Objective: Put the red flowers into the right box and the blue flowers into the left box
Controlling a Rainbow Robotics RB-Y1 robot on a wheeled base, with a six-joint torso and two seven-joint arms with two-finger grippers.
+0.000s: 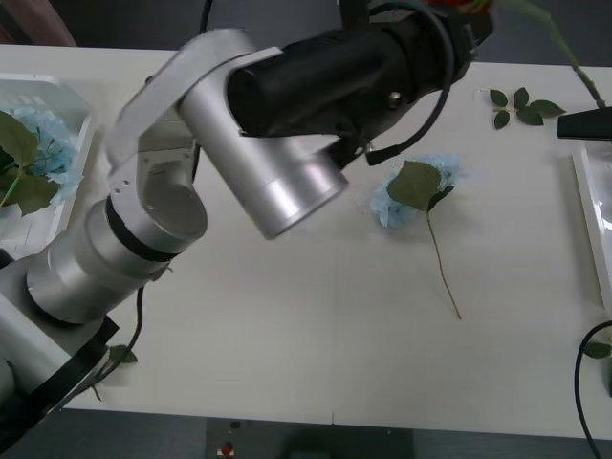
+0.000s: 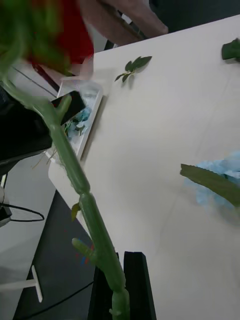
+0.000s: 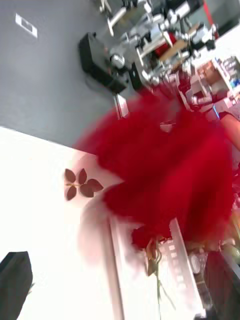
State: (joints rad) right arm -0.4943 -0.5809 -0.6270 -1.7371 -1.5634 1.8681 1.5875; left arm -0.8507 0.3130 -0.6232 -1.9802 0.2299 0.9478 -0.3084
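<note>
A red flower hangs high over the table's far right, its long green stem running down into my right gripper, which is shut on the stem's lower end. Its red head sits blurred right in front of my left gripper, whose fingers stand open. Another red flower lies in the right box. One blue flower lies on the table's middle right. The left box holds blue flowers.
A loose leaf sprig lies at the far right of the table. Leaf sprigs rest near the front left and front right edges. My left arm spans the table from the left.
</note>
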